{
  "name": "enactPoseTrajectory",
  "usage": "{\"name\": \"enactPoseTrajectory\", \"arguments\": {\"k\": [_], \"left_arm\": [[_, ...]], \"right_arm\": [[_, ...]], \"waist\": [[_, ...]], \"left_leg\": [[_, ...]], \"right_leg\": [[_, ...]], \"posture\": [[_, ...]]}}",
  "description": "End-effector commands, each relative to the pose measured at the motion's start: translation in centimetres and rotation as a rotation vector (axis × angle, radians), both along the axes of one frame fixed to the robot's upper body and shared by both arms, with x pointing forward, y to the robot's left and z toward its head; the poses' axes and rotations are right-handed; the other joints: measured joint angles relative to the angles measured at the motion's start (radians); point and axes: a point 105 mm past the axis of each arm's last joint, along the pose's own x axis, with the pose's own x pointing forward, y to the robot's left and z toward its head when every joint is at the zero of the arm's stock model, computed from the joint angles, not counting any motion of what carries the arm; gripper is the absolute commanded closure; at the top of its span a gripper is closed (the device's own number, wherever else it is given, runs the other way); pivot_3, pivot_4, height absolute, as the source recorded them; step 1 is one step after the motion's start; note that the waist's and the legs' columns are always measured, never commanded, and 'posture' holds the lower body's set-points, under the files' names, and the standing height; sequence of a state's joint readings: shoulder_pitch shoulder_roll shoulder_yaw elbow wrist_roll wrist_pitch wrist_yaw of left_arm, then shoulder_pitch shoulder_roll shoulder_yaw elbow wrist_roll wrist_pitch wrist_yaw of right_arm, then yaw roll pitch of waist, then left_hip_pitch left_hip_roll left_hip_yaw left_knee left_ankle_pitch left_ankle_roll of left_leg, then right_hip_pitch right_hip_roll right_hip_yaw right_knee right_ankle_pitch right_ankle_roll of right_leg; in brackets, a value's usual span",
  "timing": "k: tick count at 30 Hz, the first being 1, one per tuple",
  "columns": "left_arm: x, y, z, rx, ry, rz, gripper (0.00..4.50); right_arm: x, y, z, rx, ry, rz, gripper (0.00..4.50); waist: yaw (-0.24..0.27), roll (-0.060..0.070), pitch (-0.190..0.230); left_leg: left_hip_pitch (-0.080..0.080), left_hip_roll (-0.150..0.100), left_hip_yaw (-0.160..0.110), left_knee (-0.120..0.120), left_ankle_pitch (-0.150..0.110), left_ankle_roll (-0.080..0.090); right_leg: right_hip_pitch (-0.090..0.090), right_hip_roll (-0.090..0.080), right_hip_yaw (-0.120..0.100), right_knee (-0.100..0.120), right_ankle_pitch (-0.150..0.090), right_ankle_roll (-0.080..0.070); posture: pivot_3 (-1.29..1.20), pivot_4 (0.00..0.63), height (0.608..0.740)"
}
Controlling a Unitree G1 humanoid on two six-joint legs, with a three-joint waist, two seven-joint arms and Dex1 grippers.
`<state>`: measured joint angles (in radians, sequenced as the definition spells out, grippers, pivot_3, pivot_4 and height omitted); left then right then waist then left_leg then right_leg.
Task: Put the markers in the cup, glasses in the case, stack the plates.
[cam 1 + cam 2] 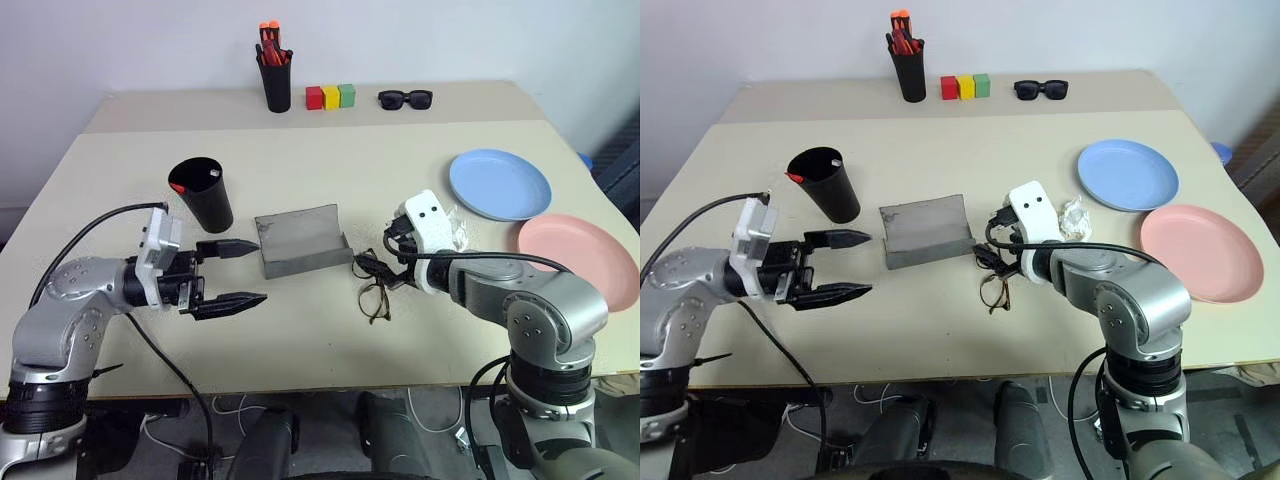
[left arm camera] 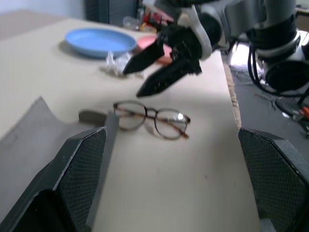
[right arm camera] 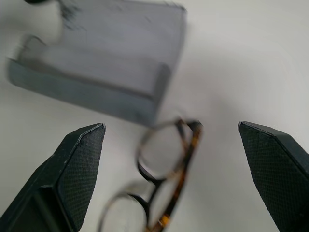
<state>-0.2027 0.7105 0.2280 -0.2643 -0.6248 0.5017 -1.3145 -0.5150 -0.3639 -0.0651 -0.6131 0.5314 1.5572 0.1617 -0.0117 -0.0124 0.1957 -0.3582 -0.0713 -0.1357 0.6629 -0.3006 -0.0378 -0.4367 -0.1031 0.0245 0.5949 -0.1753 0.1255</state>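
Two spread black fingers of the right gripper (image 1: pixel 383 272) hang just above the wire-framed glasses (image 1: pixel 374 297), which lie on the tabletop beside the open grey case (image 1: pixel 300 241) near its middle. The left gripper (image 1: pixel 238 273), fingers also wide and empty, hovers on the case's other side, toward the near edge. Markers appear done, a red tip showing in the black cup (image 1: pixel 203 192); glasses remain uncased, and the blue plate (image 1: pixel 500 184) and pink plate (image 1: pixel 580 260) sit unstacked by the right edge.
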Motion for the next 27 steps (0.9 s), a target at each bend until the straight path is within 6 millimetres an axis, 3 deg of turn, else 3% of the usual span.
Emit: {"name": "enactPoseTrajectory", "arguments": {"k": [1,21,24,27], "left_arm": [[-0.3,0.3,1.2,-0.003,-0.073,0.001,0.04],[-0.8,-0.5,0.6,-0.018,-0.086,-0.015,0.04],[-0.7,-0.6,0.4,-0.018,-0.087,-0.015,0.00],[-0.7,-0.6,0.3,-0.018,-0.086,-0.015,0.00]], "right_arm": [[-0.2,-0.4,0.4,-0.003,-0.017,-0.035,0.00],[-1.0,0.1,-2.6,0.023,0.101,-0.035,0.00],[-1.0,0.0,-3.0,0.021,0.112,-0.040,0.83],[-1.0,-0.1,-3.0,0.017,0.110,-0.041,2.38]], "waist": [[-0.001,0.000,0.000],[-0.004,0.000,0.000],[-0.004,0.000,0.000],[-0.004,0.000,0.000]], "left_leg": [[0.000,0.000,0.000,0.000,0.000,0.000],[0.000,0.000,0.001,-0.001,0.000,0.000],[0.000,0.000,0.001,-0.001,0.000,0.000],[0.000,0.000,0.001,-0.001,0.000,0.000]], "right_leg": [[0.000,0.000,0.000,0.000,0.000,0.000],[0.000,0.000,0.000,0.000,0.000,0.000],[0.000,0.000,0.000,0.000,0.000,0.000],[0.000,0.000,0.000,-0.001,0.000,0.000]], "posture": [[0.00,0.150,0.740],[0.00,0.150,0.740],[0.00,0.150,0.740],[0.00,0.150,0.740]]}}
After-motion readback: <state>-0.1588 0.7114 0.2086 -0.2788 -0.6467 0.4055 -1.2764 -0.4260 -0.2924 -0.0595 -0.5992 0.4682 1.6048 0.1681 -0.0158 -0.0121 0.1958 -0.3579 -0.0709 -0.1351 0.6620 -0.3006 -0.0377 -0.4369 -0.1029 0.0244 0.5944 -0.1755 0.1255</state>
